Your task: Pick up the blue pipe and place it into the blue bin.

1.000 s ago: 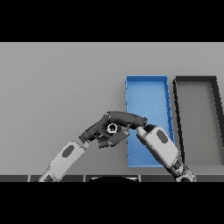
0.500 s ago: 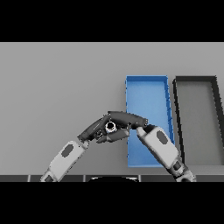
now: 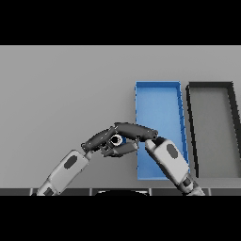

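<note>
Both of my hands meet just left of the blue bin's [image 3: 160, 110] near left edge. Between them sits the blue pipe [image 3: 116, 140], seen end-on as a small pale ring with a dark bore and a trace of blue on its right side. My left hand [image 3: 101, 140] comes in from the lower left with its fingers curled round the pipe from the left and underneath. My right hand [image 3: 136, 131] reaches across from the lower right, its dark fingers laid over the top of the pipe and pointing left; whether they actually clamp it or only rest over it, I cannot tell. The right forearm crosses the bin's near end. A dark bin [image 3: 212, 87] stands just beside the blue one on its right, both on the grey table [image 3: 61, 89].
</note>
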Tool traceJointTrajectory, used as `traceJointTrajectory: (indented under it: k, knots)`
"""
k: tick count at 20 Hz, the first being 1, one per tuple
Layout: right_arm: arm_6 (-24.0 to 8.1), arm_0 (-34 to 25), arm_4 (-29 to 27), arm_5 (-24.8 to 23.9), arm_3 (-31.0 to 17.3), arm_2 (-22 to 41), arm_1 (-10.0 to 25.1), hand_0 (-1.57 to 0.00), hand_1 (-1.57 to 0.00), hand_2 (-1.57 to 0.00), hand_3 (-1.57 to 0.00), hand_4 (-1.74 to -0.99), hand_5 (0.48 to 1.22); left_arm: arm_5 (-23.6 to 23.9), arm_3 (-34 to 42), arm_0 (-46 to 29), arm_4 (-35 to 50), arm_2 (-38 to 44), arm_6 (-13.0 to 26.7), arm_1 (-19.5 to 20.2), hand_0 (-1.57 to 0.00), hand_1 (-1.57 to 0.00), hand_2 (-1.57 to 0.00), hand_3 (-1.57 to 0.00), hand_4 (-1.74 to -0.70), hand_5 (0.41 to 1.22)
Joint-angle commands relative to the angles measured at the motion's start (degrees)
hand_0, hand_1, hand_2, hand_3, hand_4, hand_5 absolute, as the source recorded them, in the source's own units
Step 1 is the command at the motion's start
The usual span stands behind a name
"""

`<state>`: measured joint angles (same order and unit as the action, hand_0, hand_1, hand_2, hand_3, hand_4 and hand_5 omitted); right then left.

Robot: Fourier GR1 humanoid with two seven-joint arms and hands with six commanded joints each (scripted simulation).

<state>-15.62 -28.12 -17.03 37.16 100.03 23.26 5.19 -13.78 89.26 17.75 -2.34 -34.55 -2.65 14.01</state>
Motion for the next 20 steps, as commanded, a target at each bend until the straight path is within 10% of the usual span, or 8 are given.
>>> traceJointTrajectory:
  k: [1, 10, 16, 20]
  knots:
    - [-0.06, -0.29, 0.85, -0.16, -0.06, -0.20, -0.25, -1.57, -1.57, -1.57, -1.57, -1.496, 1.216, 0.43, -0.16, 0.43, -0.20, 0.24, 0.44, -0.05, -0.12, -0.12, -0.10, -0.11, -0.91, 0.735]
    - [-2.70, -0.33, -0.91, 0.20, 0.19, -2.51, -3.00, -1.57, -1.57, -1.57, -1.57, -1.489, 1.220, 0.58, -1.24, -0.13, 1.68, 0.91, 3.93, -0.88, -0.02, -0.01, -0.01, -0.01, -0.90, 0.562]
    - [-16.18, -6.28, -19.73, -7.60, 2.84, -7.12, -0.82, -1.57, -1.57, -1.57, -1.57, -1.639, 1.221, 0.05, -0.61, -0.92, 2.17, 0.46, 6.06, -0.66, 0.00, 0.00, 0.00, 0.00, -0.91, 0.514]
    - [-18.74, -17.38, -33.12, -18.45, 2.82, -11.91, 4.79, -1.57, -1.57, -1.57, -1.57, -1.699, 1.154, 0.09, -0.43, -0.91, 2.43, 0.30, 6.86, -1.14, 0.00, 0.00, 0.00, 0.00, -0.92, 0.503]
